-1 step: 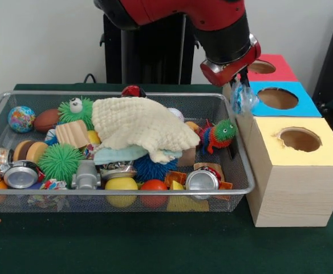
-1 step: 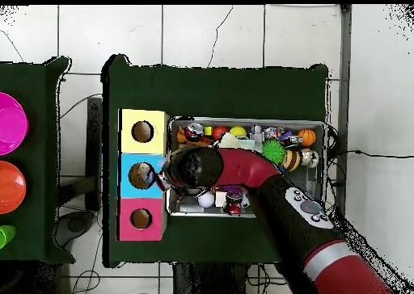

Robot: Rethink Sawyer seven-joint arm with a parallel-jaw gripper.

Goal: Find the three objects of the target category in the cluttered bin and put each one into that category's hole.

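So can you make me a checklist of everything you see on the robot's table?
Surface: green table, with a wire bin beside three boxes.
Job's things: yellow box, blue box and red box, each with a round hole on top.
Clutter: cream cloth, globe ball, spiky green ball, crushed can and fuzzy toy in the bin.
End effector: holds a clear crinkly wrapper at the bin's edge, beside the blue box.
Cables: black cable behind the bin.
Surroundings: white tiled floor; pink disc and orange disc on a neighbouring table.
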